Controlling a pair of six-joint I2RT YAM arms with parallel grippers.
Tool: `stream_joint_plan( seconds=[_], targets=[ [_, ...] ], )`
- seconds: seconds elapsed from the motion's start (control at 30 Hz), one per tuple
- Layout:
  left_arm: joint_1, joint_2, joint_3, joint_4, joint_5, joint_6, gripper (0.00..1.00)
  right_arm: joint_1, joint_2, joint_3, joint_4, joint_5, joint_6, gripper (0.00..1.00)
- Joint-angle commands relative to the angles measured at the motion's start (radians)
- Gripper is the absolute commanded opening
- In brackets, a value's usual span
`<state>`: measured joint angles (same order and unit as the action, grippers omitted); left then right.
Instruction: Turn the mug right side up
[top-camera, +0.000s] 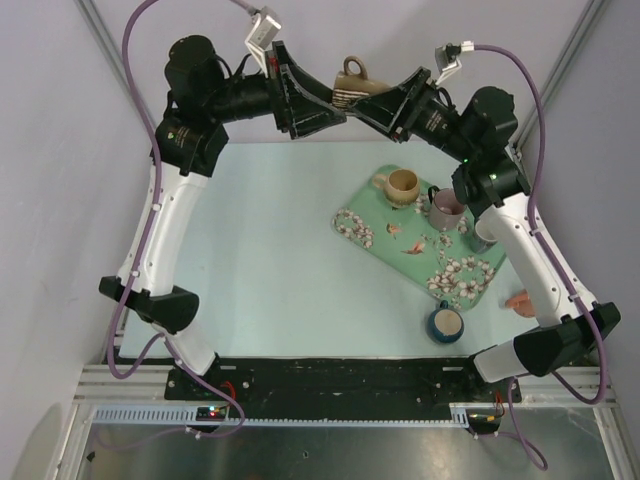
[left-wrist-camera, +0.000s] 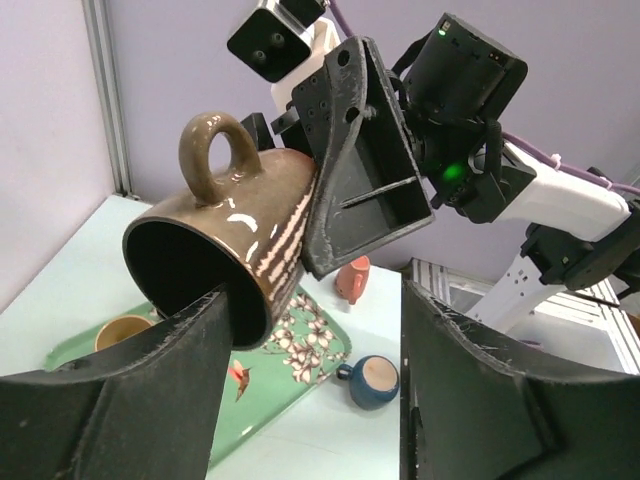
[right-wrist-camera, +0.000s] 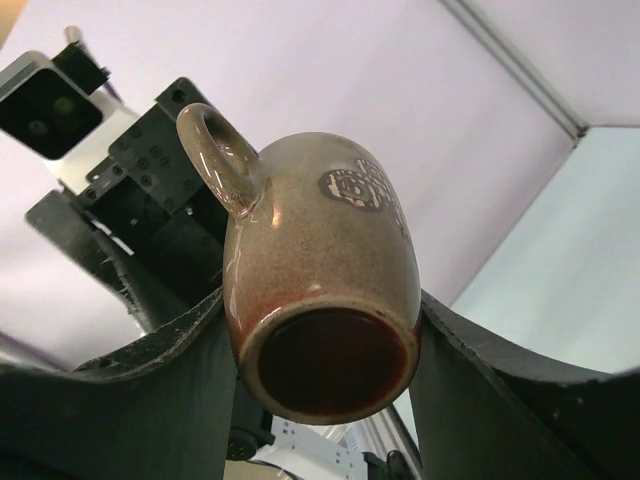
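Note:
The tan-brown mug (top-camera: 350, 85) hangs in the air at the back of the cell, lying on its side with its handle up. My right gripper (top-camera: 385, 100) is shut on its body. In the right wrist view the mug (right-wrist-camera: 320, 260) sits between both fingers (right-wrist-camera: 170, 370), a dark round end facing the camera. My left gripper (top-camera: 300, 100) is open at the mug's other end. In the left wrist view the mug (left-wrist-camera: 240, 215) shows its dark mouth, its rim against my left finger (left-wrist-camera: 170, 370). The other finger stands well apart from it.
A green floral tray (top-camera: 360, 225) lies at the right of the table with an upright tan mug (top-camera: 403, 185) and a mauve mug (top-camera: 445, 208) on it. A dark blue mug (top-camera: 446, 322) stands before the tray. A pink object (top-camera: 522, 300) lies by the right arm.

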<state>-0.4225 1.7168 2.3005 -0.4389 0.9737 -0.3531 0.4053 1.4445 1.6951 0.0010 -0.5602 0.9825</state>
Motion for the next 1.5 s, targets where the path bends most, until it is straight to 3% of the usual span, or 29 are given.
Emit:
stream_joint_plan(
  seconds=[0.0, 0.2, 0.33, 0.53, 0.57, 0.67, 0.73, 0.77, 0.8, 0.87, 0.93, 1.0, 1.23, 1.47],
  targets=[
    [-0.004, -0.008, 0.042, 0.086, 0.046, 0.001, 0.69, 0.017, -0.003, 0.084, 0.146, -0.063, 0.059, 0.0],
    [-0.004, -0.017, -0.007, 0.089, 0.109, 0.082, 0.48, 0.025, 0.016, 0.101, 0.219, -0.083, 0.123, 0.0],
    [-0.009, -0.012, 0.007, 0.089, 0.105, 0.102, 0.24, 0.039, 0.044, 0.127, 0.202, -0.093, 0.13, 0.0],
    [-0.021, -0.008, 0.006, 0.089, 0.086, 0.118, 0.33, 0.049, 0.102, 0.112, 0.225, -0.123, 0.196, 0.0],
    [-0.022, -0.009, 0.005, 0.09, 0.073, 0.117, 0.3, 0.051, 0.108, 0.106, 0.238, -0.127, 0.21, 0.0],
    [-0.022, -0.01, 0.0, 0.09, 0.023, 0.114, 0.06, 0.058, 0.122, 0.1, 0.252, -0.138, 0.227, 0.0],
    [-0.018, -0.015, -0.011, 0.089, 0.012, 0.11, 0.01, 0.053, 0.12, 0.093, 0.25, -0.142, 0.228, 0.0],
    [-0.015, -0.018, -0.021, 0.089, 0.005, 0.108, 0.01, 0.046, 0.115, 0.083, 0.247, -0.142, 0.228, 0.02],
    [-0.012, -0.025, -0.044, 0.089, -0.005, 0.109, 0.0, 0.034, 0.104, 0.072, 0.237, -0.142, 0.224, 0.11],
    [-0.001, -0.045, -0.107, 0.083, -0.042, 0.126, 0.0, 0.001, 0.072, 0.031, 0.177, -0.127, 0.189, 0.42],
    [0.005, -0.058, -0.163, 0.031, -0.117, 0.187, 0.0, -0.04, 0.028, -0.012, 0.044, -0.074, 0.107, 0.8],
    [-0.002, -0.055, -0.197, -0.071, -0.23, 0.286, 0.0, -0.087, -0.019, -0.053, -0.106, 0.004, -0.003, 0.95],
    [-0.122, 0.051, -0.25, -0.373, -0.614, 0.643, 0.0, -0.298, -0.095, -0.134, -0.533, 0.152, -0.308, 0.99],
    [-0.252, 0.257, -0.233, -0.466, -0.74, 0.767, 0.0, -0.374, -0.116, -0.17, -0.814, 0.36, -0.511, 1.0]
  ],
)
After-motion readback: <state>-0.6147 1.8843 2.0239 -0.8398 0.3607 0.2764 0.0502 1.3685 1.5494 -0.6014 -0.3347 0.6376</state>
